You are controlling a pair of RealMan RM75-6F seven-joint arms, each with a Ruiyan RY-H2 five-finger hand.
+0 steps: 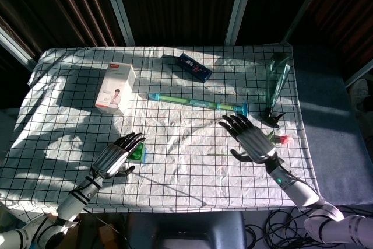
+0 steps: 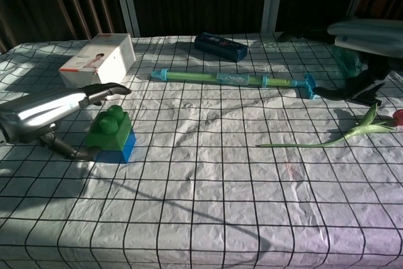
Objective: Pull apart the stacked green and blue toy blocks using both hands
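The green block (image 2: 110,129) sits stacked on the blue block (image 2: 126,148) at the front left of the checked cloth. My left hand (image 2: 53,110) hovers right beside the stack, its fingers (image 2: 107,89) stretched above the green block and its thumb low by the blue block's left side. I cannot tell whether it touches. From the head view, the left hand (image 1: 119,155) covers most of the green block (image 1: 139,153). My right hand (image 1: 249,138) is far to the right, fingers spread and holding nothing; the chest view catches the right hand (image 2: 368,32) only at the top right corner.
A white box (image 1: 116,88) stands behind the stack. A long green and blue tube (image 1: 198,103) lies across the middle, a dark blue case (image 1: 194,66) behind it. A rose (image 1: 274,141) and a clear green bottle (image 1: 277,80) lie near the right hand.
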